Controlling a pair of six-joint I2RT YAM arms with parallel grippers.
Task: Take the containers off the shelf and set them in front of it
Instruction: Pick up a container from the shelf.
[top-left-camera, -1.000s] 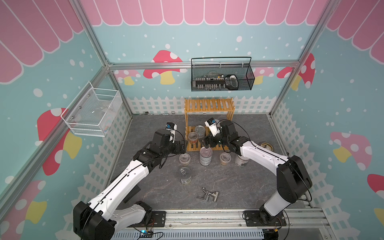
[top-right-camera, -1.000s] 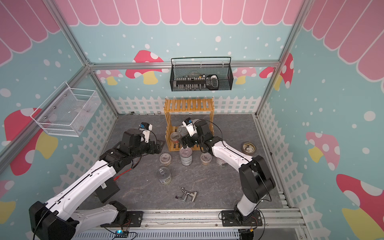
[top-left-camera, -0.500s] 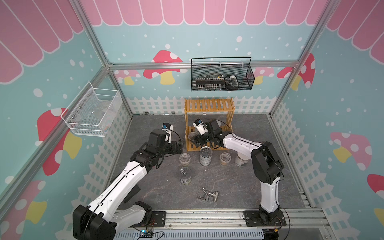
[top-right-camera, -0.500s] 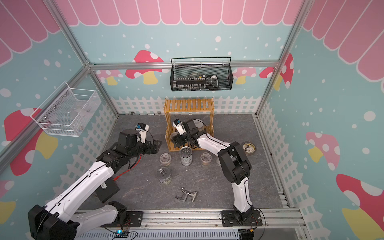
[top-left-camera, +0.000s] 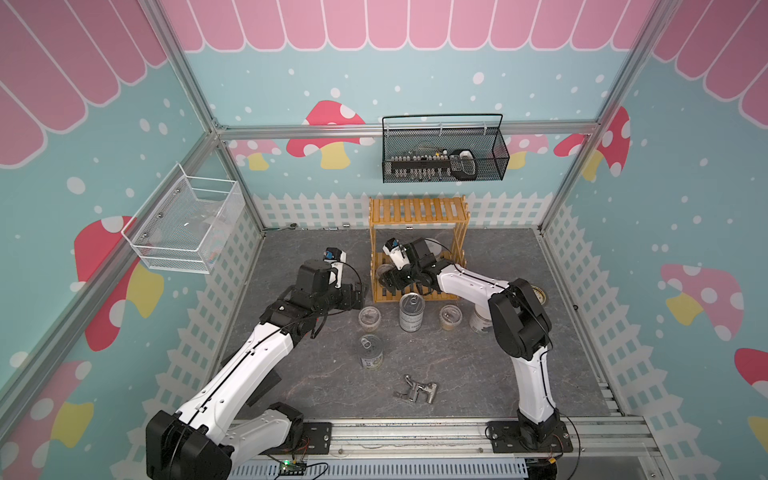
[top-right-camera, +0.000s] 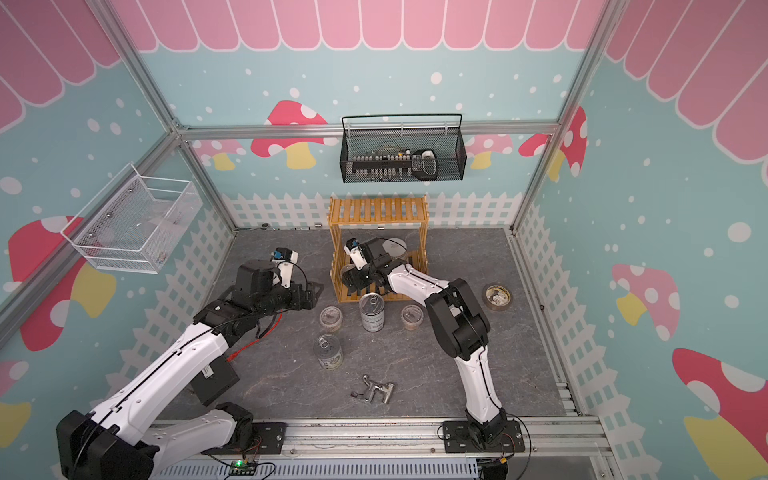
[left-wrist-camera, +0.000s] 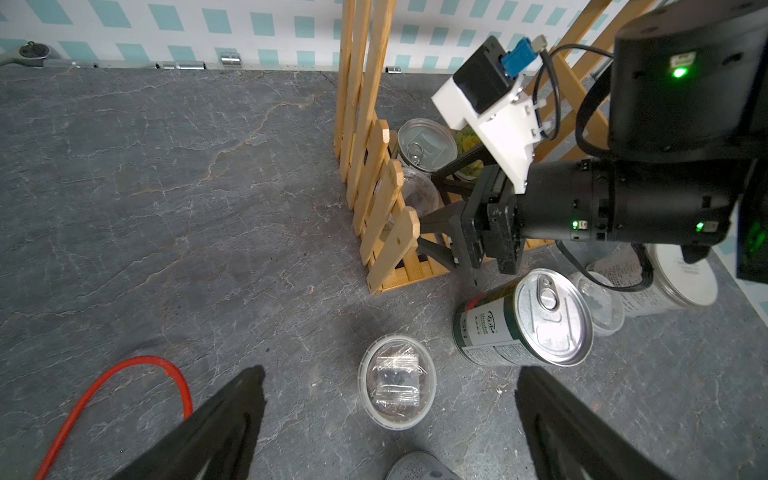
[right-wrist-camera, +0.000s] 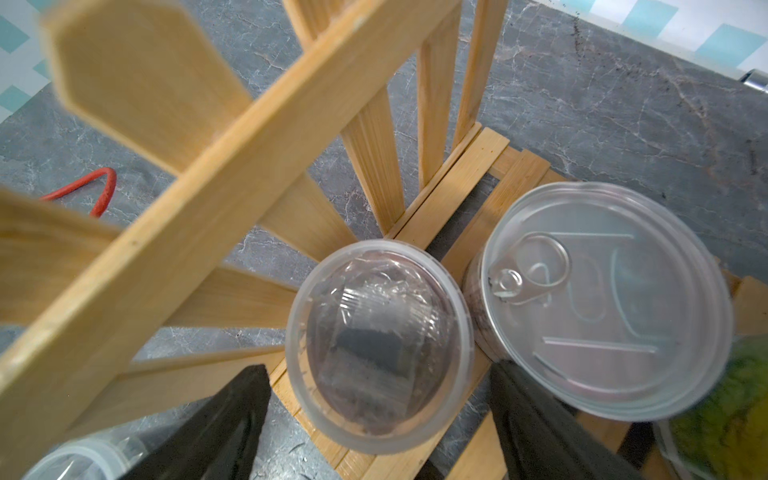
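The yellow slatted shelf (top-left-camera: 417, 210) stands at the back. On its lower tier my right gripper (right-wrist-camera: 378, 368) is open, with a finger on each side of a clear lidded cup (right-wrist-camera: 380, 345) and narrow gaps showing. A silver pull-tab can (right-wrist-camera: 602, 299) stands beside that cup, and a white-lidded jar (top-left-camera: 432, 249) is further in. In front of the shelf stand two cups (top-left-camera: 369, 318) (top-left-camera: 451, 316), two cans (top-left-camera: 411, 311) (top-left-camera: 371, 351) and a white jar (top-left-camera: 480, 322). My left gripper (left-wrist-camera: 390, 370) hangs open over the left cup (left-wrist-camera: 397, 382), holding nothing.
A flat tape roll (top-left-camera: 538, 295) lies right of the shelf, and a metal tool (top-left-camera: 417, 392) lies near the front. A red cable (left-wrist-camera: 124, 386) loops on the floor at the left. A black mesh basket (top-left-camera: 444, 156) and a white wire basket (top-left-camera: 183, 224) hang on the walls.
My right gripper has swung left into the shelf's lower tier and come round the clear cup, its jaws a little narrower. The left gripper has drawn slightly left.
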